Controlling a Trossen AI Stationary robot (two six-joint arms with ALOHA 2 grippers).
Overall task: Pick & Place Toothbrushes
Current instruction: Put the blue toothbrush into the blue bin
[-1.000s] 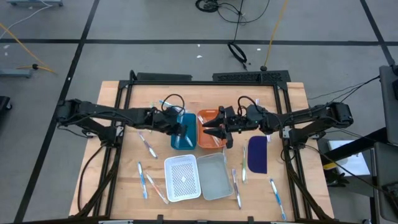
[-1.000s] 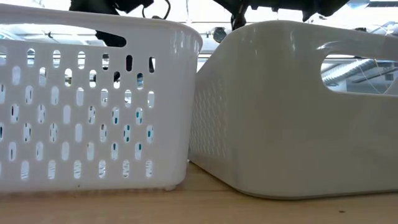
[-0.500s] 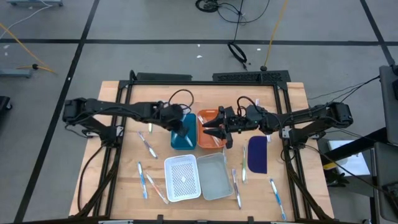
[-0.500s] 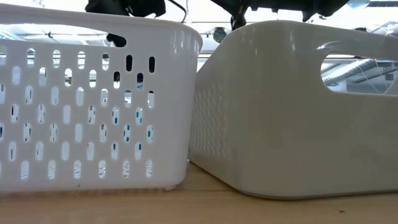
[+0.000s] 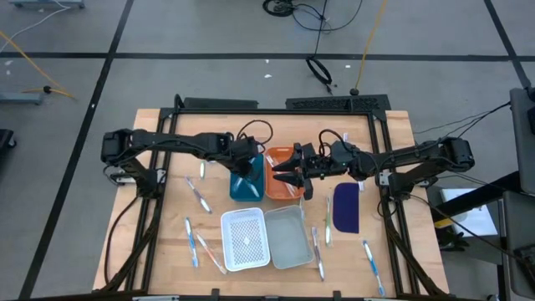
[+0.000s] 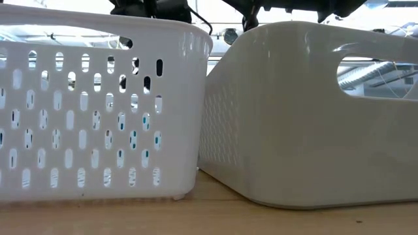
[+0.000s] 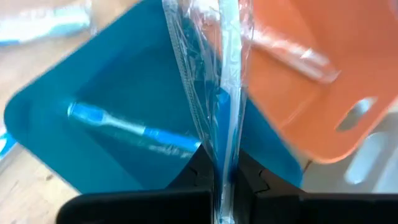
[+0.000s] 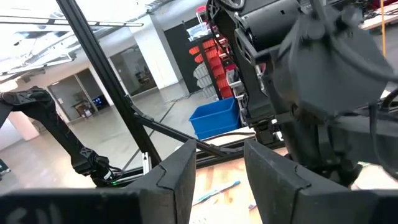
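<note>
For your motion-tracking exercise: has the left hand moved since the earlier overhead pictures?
Yes. The left hand has shifted rightward over the blue tray, toward the orange tray, gripping a wrapped toothbrush.

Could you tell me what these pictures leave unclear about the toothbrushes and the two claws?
- Low view: the two white baskets fill the picture and hide the table behind them, so no toothbrush shows, and only dark parts of the arms and claws show above them.
- High view: the left claw over the blue tray is too small to show the wrapped toothbrush it grips.
- High view: the orange tray is partly covered by the right claw.
- Right wrist view: the right claw points at the left arm, so it shows no tray.
</note>
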